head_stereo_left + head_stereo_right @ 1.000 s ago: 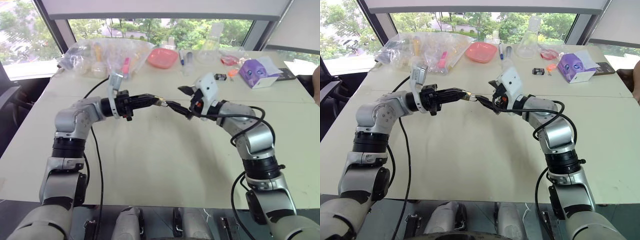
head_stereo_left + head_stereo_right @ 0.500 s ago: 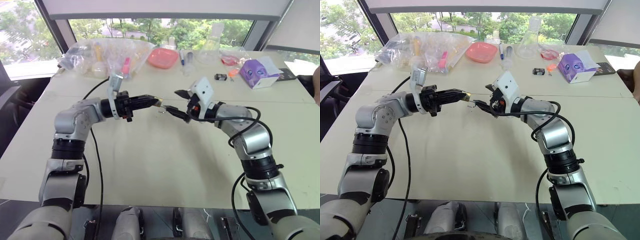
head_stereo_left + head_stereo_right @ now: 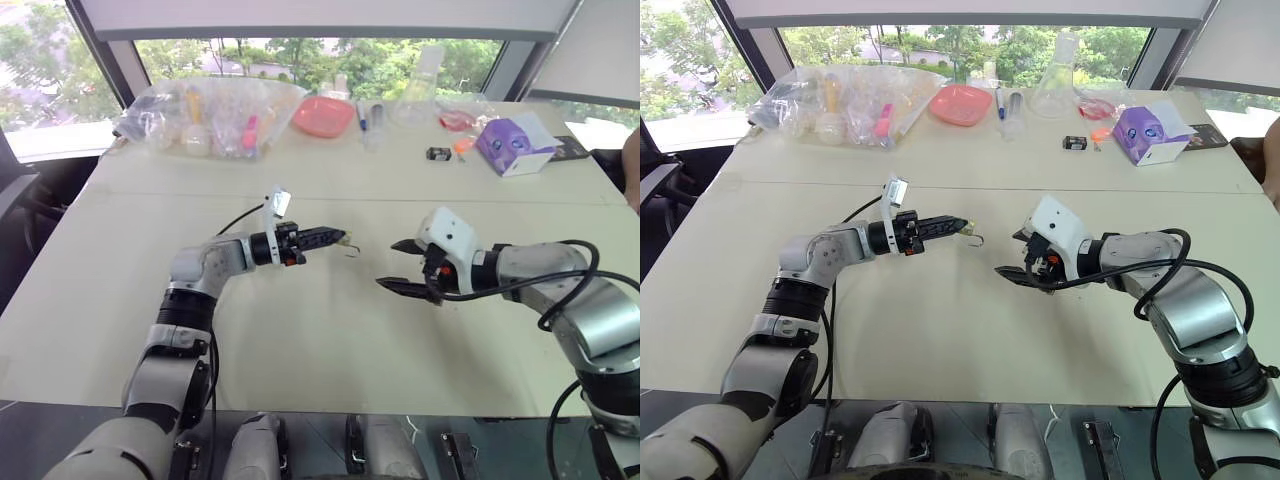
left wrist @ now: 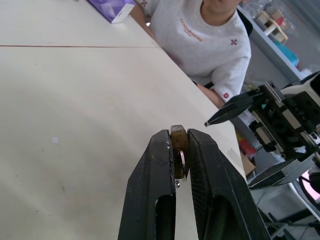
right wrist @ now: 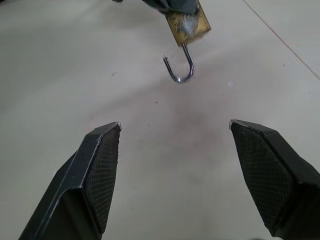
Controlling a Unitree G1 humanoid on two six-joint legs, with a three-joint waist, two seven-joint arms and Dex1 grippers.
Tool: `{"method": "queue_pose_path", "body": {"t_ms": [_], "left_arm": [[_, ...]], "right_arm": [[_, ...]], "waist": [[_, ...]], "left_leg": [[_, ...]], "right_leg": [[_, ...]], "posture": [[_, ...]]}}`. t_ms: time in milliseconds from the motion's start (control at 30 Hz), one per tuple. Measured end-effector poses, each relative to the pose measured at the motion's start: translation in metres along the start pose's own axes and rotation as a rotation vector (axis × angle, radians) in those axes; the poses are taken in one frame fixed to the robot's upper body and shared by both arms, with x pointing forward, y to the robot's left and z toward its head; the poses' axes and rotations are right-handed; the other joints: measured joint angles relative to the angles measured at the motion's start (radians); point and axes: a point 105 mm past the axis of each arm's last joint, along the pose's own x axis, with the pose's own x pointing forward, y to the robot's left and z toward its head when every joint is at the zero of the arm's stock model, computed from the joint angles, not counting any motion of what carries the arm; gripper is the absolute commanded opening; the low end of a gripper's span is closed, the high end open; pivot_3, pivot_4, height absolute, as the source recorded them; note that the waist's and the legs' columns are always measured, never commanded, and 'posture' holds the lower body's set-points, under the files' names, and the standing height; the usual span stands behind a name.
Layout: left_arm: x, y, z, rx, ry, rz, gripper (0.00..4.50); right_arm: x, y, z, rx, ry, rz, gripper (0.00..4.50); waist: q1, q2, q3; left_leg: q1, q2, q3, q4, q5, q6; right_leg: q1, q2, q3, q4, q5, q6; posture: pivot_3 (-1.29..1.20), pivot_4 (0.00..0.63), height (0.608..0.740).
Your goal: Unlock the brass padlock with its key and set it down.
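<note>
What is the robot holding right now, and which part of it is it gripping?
The left hand pinches the brass padlock by its body, the open shackle hanging free. The right hand is open and holds nothing.

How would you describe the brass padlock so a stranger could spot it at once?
Start at the pale table, then follow the left arm to its black fingers. Pinched between them, above the tabletop, is the brass padlock: a small yellow block whose silvery hook hangs open.
</note>
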Motion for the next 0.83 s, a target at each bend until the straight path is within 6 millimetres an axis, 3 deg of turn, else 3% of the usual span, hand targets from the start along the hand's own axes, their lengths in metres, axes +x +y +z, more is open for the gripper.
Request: {"method": "queue_pose_path", "body": {"t_ms": [100, 167, 267, 467, 633, 833], "left_arm": [[0.02, 0.018, -0.029, -0.101, 0.064, 0.064, 0.0], [0.027, 0.025, -0.037, -0.12, 0.097, 0.092, 0.0], [0.03, 0.031, -0.034, -0.102, 0.118, 0.124, 1.22], [0.033, 0.027, -0.027, -0.068, 0.111, 0.077, 4.35], [0.02, 0.032, -0.021, 0.111, 0.167, 0.13, 4.43], [-0.047, 0.032, -0.008, 0.291, 0.153, 0.267, 4.43]], "right_arm": [[0.0, 0.002, 0.002, 0.001, 0.03, -0.044, 3.59], [0.001, 0.001, 0.0, 0.004, 0.045, -0.069, 3.59], [0.004, 0.0, -0.003, 0.008, 0.06, -0.091, 3.64], [0.004, -0.002, -0.004, 0.014, 0.061, -0.12, 3.64], [0.004, -0.003, -0.007, 0.02, 0.064, -0.125, 3.64], [0.005, -0.007, -0.016, 0.063, 0.057, -0.152, 3.64]], "waist": [[0.009, -0.001, 0.001], [0.01, -0.002, 0.001], [0.01, -0.002, 0.001], [0.004, -0.002, 0.001], [-0.007, -0.002, 0.001], [-0.006, -0.002, 0.001]], "left_leg": [[-0.003, -0.002, -0.001, 0.001, -0.001, 0.002], [-0.004, -0.002, -0.001, 0.001, -0.001, 0.003], [-0.004, -0.002, -0.001, 0.001, -0.001, 0.003], [-0.003, -0.001, -0.003, 0.001, -0.002, 0.003], [-0.001, -0.001, -0.003, 0.0, -0.002, 0.005], [-0.001, 0.001, -0.004, -0.001, 0.0, 0.0]], "right_leg": [[0.0, -0.001, 0.0, -0.003, 0.0, 0.0], [0.0, -0.001, -0.001, -0.004, 0.0, 0.0], [0.0, -0.001, -0.001, -0.003, 0.0, 0.0], [0.0, -0.001, -0.002, -0.002, 0.0, 0.0], [0.001, 0.0, -0.002, -0.002, 0.0, 0.0], [0.0, 0.0, -0.002, -0.001, 0.0, 0.0]], "posture": [[0.0, 0.15, 0.74], [0.0, 0.15, 0.74], [0.0, 0.15, 0.74], [0.0, 0.15, 0.74], [0.0, 0.15, 0.74], [0.0, 0.15, 0.74]]}}
